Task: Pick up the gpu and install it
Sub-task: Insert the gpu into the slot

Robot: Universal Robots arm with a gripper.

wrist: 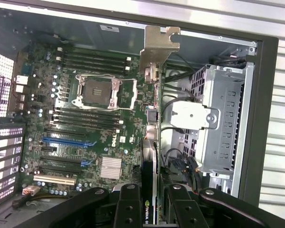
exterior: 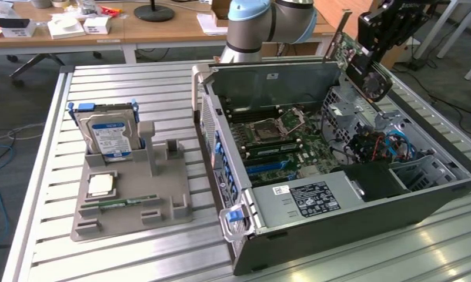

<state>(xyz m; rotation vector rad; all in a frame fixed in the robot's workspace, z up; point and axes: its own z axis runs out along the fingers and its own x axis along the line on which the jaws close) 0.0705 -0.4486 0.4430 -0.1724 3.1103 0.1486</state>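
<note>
The gripper [wrist: 148,202] is closed tight on the gpu [wrist: 152,156]. Its black fingers [wrist: 128,206] press on both flat sides of the card. In the exterior view the gripper [exterior: 374,44] is up high, and the gpu [exterior: 368,76] hangs under it, tilted, in the air over the far corner of the open computer case [exterior: 329,229].

Seen from the wrist, the gpu is edge-on and looks thin like a blade. It has a bent silver metal piece [wrist: 160,45] at the far end and a small green mark near the fingers. In the exterior view it shows a black face with a round fan and a green edge.

Below it is the green motherboard [wrist: 85,137] with a square chip socket [wrist: 97,92] and long slots.

The case lies on its side on a grey metal table [exterior: 125,82] made of long strips. On the exterior view's left, a grey holder [exterior: 133,205] sits on the table with a hard drive [exterior: 110,138] standing in it. Behind the table are wooden desks [exterior: 141,29] with small boxes.
</note>
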